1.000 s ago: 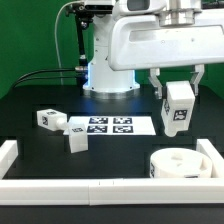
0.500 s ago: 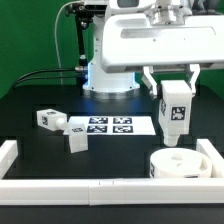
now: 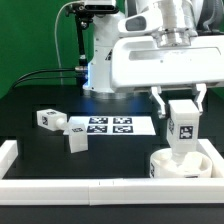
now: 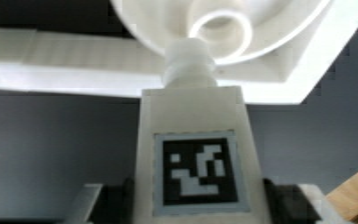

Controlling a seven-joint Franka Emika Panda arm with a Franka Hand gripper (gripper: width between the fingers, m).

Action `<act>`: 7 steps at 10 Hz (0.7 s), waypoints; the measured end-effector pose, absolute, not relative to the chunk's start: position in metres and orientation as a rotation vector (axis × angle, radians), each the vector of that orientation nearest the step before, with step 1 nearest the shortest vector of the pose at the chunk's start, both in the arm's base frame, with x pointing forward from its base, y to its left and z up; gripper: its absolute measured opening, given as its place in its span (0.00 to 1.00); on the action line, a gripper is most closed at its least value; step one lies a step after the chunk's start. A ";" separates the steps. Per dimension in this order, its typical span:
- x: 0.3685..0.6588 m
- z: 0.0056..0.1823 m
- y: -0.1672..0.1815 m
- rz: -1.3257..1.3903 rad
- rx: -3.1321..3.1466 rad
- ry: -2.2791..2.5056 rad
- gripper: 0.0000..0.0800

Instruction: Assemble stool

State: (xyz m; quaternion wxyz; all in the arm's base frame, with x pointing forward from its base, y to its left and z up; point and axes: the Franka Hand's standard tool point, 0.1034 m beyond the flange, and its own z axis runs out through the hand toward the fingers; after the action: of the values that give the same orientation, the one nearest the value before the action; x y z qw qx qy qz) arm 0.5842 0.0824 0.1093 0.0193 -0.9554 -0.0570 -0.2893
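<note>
Exterior view: the robot's hand (image 3: 180, 104) is closed on the upper end of one white stool leg (image 3: 182, 130), a finger pressed against each side, holding it upright with its marker tag facing the camera. The leg's long axis runs straight down from the hand. Its lower end sits directly over the round white seat (image 3: 179, 166); whether it touches cannot be told. The seat rests on the black tabletop (image 3: 125, 155), tucked into the corner of the white border rails (image 3: 90, 186) at the exterior view's right.

In the wrist view the same leg (image 4: 197, 130) points away from the hand toward a curled recess in the seat (image 4: 229, 30), its tip at about the recess rim. The coming move is probably a short push down along that axis.

Well apart, toward the exterior view's left, a loose leg (image 3: 50, 119) and a second loose leg (image 3: 76, 139) lie just beside the marker board (image 3: 105, 126).
</note>
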 end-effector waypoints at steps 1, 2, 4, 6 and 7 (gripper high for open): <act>0.582 0.108 0.088 -0.892 -2.964 -0.179 0.42; 0.581 0.106 0.091 -0.887 -2.963 -0.187 0.42; 0.581 0.103 0.086 -0.882 -2.970 -0.192 0.42; 0.583 0.100 0.083 -0.886 -2.972 -0.189 0.42; 0.584 0.100 0.086 -0.897 -2.967 -0.195 0.42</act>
State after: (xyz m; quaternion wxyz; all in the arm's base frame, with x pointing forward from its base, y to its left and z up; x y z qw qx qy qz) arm 0.5844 0.0861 0.0997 0.0177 -0.9552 -0.0627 -0.2887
